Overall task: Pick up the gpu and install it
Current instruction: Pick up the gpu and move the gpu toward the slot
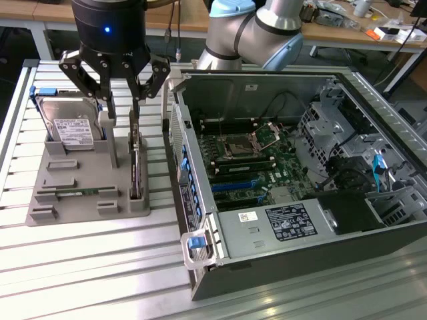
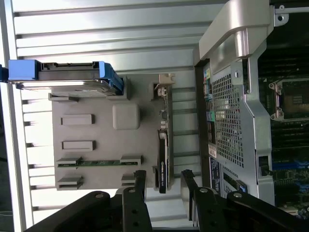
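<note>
The claw [image 1: 122, 110] is partly open and holds nothing; the gpu [image 1: 136, 167] stands on its edge just under it, lined up with the gap between the fingers [image 2: 140, 182], so they can squeeze its flat sides; a grey stand [image 1: 73, 200] keeps it upright.

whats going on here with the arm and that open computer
The robot arm's black gripper hangs open over the gpu, a green circuit card with a black shroud, which stands on edge in a grey plastic holder. The fingers are spread either side of the card without gripping it. The card is not yet lifted or installed in the open grey computer case beside the holder.
</note>
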Available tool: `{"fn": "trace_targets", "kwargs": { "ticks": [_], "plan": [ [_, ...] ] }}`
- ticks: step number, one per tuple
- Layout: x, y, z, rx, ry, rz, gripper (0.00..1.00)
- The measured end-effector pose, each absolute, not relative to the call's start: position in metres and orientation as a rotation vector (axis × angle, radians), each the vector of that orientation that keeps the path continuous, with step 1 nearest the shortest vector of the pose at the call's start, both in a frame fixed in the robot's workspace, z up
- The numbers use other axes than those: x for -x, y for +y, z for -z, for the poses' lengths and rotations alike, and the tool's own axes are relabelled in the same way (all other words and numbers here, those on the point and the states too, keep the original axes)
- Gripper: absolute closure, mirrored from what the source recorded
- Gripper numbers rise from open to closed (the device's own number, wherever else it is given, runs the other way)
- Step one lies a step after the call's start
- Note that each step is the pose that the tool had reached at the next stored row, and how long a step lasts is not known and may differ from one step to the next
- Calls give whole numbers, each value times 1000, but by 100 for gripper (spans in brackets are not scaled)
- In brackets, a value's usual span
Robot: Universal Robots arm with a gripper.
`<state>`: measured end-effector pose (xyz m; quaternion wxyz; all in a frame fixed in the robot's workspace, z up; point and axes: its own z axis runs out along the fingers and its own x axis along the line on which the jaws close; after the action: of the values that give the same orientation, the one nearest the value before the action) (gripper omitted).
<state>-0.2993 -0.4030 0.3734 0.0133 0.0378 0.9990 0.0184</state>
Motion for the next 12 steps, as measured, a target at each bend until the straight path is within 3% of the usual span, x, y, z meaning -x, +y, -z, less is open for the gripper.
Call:
{"fn": "trace_targets", "kwargs": {
  "ticks": [12],
  "plan": [
    [299, -403, -370, -118, 3112, -57, 58]
  ]
}}
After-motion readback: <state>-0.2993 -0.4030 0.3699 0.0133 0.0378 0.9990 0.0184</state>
